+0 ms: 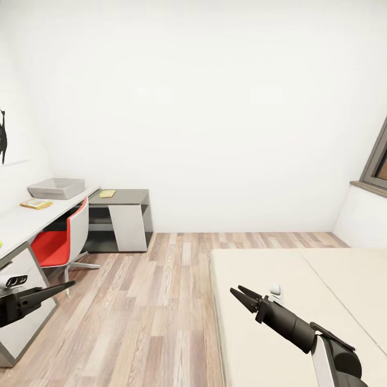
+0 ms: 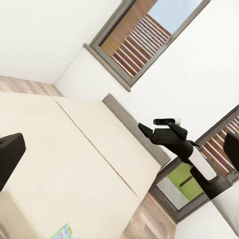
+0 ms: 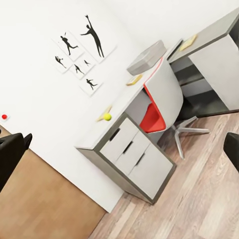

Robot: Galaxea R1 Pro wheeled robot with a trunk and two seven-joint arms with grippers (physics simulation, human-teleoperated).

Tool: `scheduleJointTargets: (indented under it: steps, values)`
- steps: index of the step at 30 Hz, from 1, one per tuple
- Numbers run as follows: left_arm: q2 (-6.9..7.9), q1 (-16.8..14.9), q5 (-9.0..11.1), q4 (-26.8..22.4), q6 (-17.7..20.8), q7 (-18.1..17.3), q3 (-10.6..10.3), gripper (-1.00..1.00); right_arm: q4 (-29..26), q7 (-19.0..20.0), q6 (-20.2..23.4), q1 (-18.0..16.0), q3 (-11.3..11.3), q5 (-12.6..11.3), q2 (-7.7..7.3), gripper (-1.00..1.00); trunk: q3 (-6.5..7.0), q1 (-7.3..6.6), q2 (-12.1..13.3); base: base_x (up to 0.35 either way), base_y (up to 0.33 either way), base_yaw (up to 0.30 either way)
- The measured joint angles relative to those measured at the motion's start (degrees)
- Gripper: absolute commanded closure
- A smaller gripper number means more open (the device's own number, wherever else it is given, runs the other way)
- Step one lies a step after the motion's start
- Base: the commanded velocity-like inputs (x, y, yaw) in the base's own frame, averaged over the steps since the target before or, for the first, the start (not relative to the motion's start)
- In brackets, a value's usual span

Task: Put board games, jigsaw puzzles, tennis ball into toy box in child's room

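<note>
Both grippers hang empty in mid-air with jaws released: the left gripper (image 1: 63, 287) reaches out beside the desk (image 1: 21, 223), the right gripper (image 1: 240, 294) hovers above the bare near edge of the bed (image 1: 301, 279). From the left wrist, the right gripper (image 2: 149, 130) appears against the window wall, fingers parted. On the desk's far end sits the grey toy box (image 1: 56, 188), with a flat game box (image 1: 36, 203) just in front of it and another (image 1: 107, 193) on the lower side shelf. The tennis ball (image 3: 107, 117) lies near the desk's front corner, above the drawers. A red chair (image 1: 62, 239) is tucked under the desk.
</note>
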Motion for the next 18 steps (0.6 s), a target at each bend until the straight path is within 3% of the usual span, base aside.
scheduleJointTargets:
  steps: [18]
  values:
    - [0.00, 0.0, 0.0, 0.0, 0.0, 0.0, 0.0, -1.00, 0.0, -0.7, 0.0, 0.0, 0.0, 0.0, 0.04, -1.00, 0.02, 0.00, 0.0, 0.000, 0.236, -0.016]
